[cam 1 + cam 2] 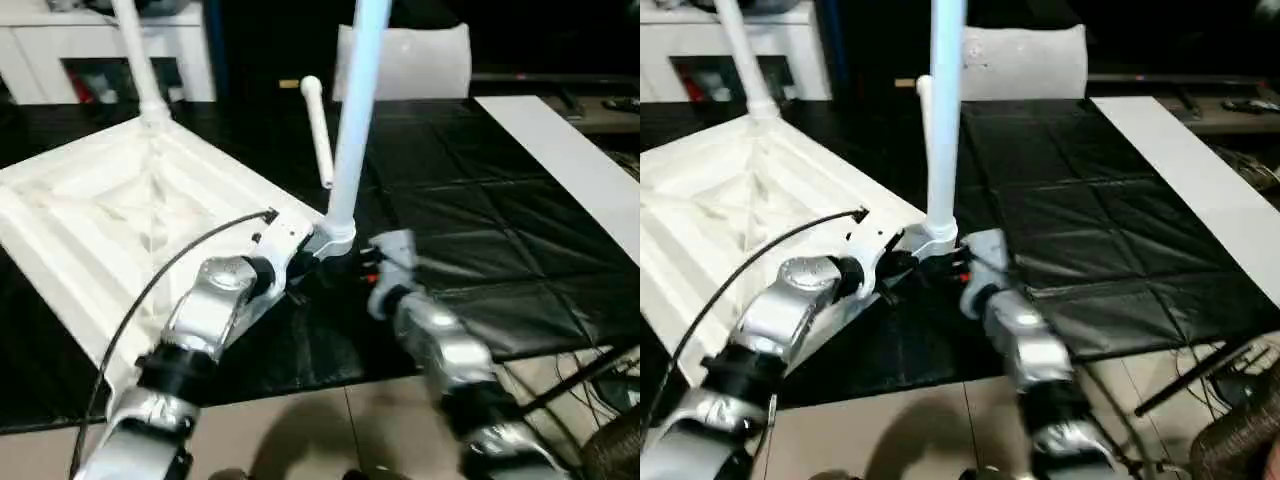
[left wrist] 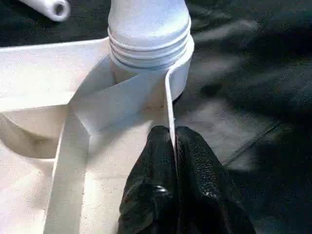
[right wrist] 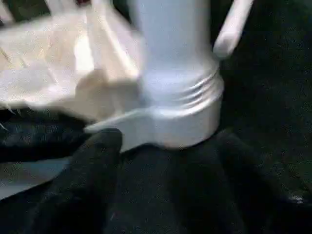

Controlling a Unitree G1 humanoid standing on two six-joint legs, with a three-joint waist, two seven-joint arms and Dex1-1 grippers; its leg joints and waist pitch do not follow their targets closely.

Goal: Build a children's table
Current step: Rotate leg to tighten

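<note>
Nearby, left jaws [image 2: 174, 141] pinch the tabletop [image 1: 90, 225] rim beside a leg [image 1: 352, 130]; right jaws unclear.

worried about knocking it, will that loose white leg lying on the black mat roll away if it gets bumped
Probably yes. The loose leg is round and lies flat on the smooth black mat, with nothing against it, so a sideways nudge would likely roll it. Being tapered, it would probably curve rather than run straight. It looks like hollow plastic, so likely light and stiff.

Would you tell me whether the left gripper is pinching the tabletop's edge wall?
Yes, the left gripper is shut on the tabletop wall beside the socket.
</note>
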